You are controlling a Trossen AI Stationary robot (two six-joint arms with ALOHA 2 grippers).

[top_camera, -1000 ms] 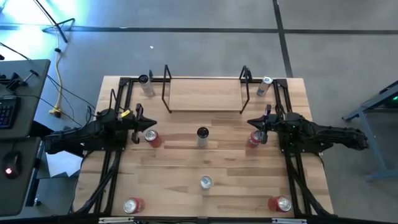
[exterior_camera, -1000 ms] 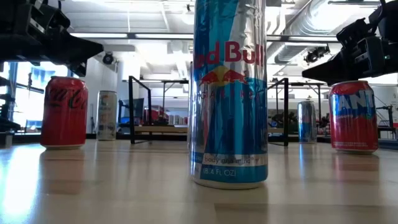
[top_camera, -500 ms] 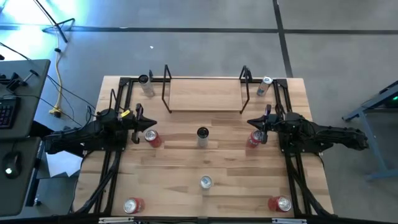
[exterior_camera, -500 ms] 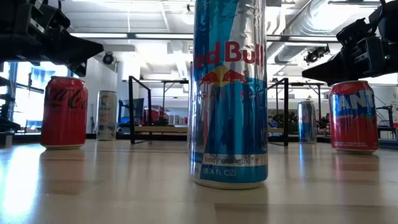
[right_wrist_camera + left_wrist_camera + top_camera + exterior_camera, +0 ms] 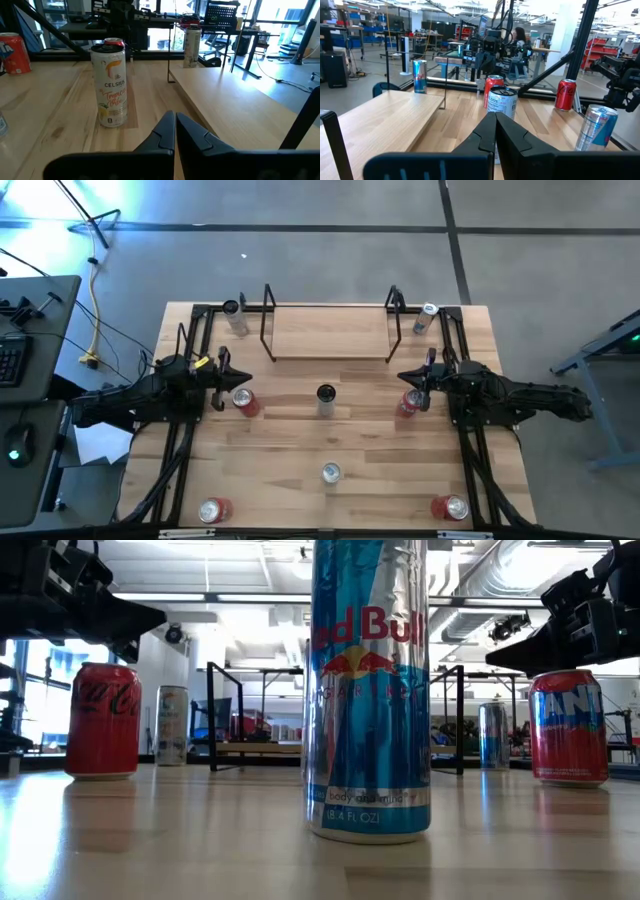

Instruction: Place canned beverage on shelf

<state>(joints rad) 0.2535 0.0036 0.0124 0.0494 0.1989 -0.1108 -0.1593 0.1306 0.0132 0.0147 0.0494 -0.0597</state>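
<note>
Nothing's moved since a second ago, both my arms are parked. My left gripper (image 5: 495,131) and right gripper (image 5: 175,131) have fingers pressed together, holding nothing. Each hangs over a red can (image 5: 243,400); the Celsius can (image 5: 326,397) stands between them, the shelf (image 5: 330,332) is empty behind. Reaching in closed like this, I'd probably topple that tall can.
</note>
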